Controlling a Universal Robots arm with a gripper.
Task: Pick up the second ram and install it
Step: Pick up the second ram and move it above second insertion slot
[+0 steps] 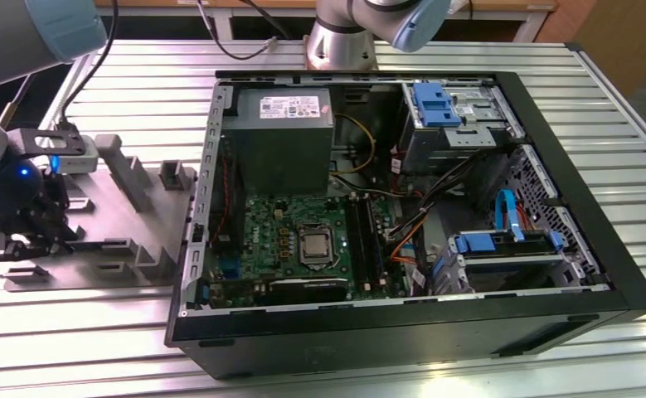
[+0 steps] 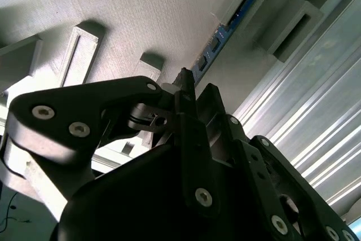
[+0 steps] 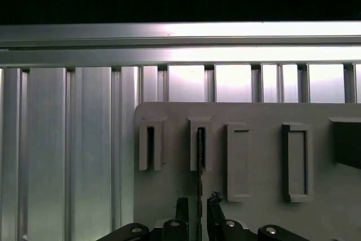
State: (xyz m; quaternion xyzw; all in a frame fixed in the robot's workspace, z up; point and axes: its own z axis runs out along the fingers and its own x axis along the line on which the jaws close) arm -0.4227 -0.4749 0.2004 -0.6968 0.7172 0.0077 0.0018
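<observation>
The gripper hangs low over a grey holder plate at the exterior view's left. The plate lies on the slatted metal table just beside the open computer case. The second ram stands on edge on that plate, with one end seated in a small slotted holder and its length running back between the fingers. In the first wrist view the two fingers stand one on each side of the stick. They are parted only a little, and a thin gap shows on both sides, so they straddle the stick without clamping it. In the second wrist view the stick shows as a dark blue strip with chips along it, lying in line with the raised holders. Its near end is hidden by the fingers. More slotted holders stand in a row on the plate next to the one that carries the stick. Inside the case the green motherboard lies flat, well apart from the gripper, with the long black memory slots just beside the processor.
</observation>
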